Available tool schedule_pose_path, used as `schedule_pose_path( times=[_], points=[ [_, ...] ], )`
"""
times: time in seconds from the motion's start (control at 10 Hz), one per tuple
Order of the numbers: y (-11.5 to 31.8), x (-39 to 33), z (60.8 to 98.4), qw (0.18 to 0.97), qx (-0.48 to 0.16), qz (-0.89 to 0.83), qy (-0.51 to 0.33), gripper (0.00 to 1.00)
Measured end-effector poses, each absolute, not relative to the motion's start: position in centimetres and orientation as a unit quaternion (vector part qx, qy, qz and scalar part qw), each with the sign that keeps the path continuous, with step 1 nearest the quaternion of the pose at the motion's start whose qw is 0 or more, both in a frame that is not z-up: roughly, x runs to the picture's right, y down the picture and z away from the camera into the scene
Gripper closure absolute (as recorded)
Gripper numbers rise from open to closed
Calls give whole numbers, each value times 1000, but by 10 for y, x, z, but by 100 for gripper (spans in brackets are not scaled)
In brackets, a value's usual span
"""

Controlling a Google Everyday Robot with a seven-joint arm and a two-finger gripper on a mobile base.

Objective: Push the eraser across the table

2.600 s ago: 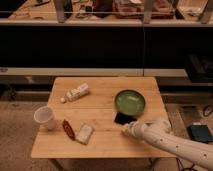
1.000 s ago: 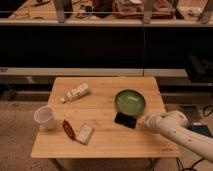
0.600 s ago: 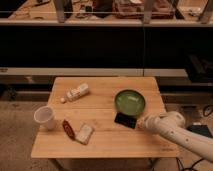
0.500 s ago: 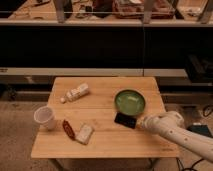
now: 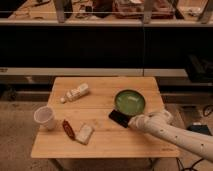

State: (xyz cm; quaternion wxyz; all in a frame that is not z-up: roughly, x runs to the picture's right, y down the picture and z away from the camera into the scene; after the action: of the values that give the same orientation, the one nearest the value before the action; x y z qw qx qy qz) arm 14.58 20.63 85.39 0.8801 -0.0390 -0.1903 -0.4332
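The eraser (image 5: 119, 118), a flat black block, lies on the light wooden table (image 5: 105, 146) just in front of the green bowl (image 5: 130, 101), toward the right. My gripper (image 5: 133, 123), at the end of the white arm reaching in from the lower right, sits at the eraser's right end and is shut. It appears to touch the eraser, and nothing is held in it.
A white cup (image 5: 45, 117) stands at the table's left edge. A red-brown oblong thing (image 5: 68, 129) and a whitish block (image 5: 84, 133) lie left of the eraser. A white bottle (image 5: 77, 93) lies at the back left. A dark shelf unit runs behind the table.
The arm drew back to the right, then crept a little left again, up to the eraser's right end. The eraser has shifted left and turned a little.
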Motion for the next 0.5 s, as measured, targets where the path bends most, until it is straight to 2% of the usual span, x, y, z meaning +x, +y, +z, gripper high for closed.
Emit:
schedule_pose_path(
  times=[0.5],
  points=[
    [193,85,859,862,-28,-461,-210,100]
  ],
)
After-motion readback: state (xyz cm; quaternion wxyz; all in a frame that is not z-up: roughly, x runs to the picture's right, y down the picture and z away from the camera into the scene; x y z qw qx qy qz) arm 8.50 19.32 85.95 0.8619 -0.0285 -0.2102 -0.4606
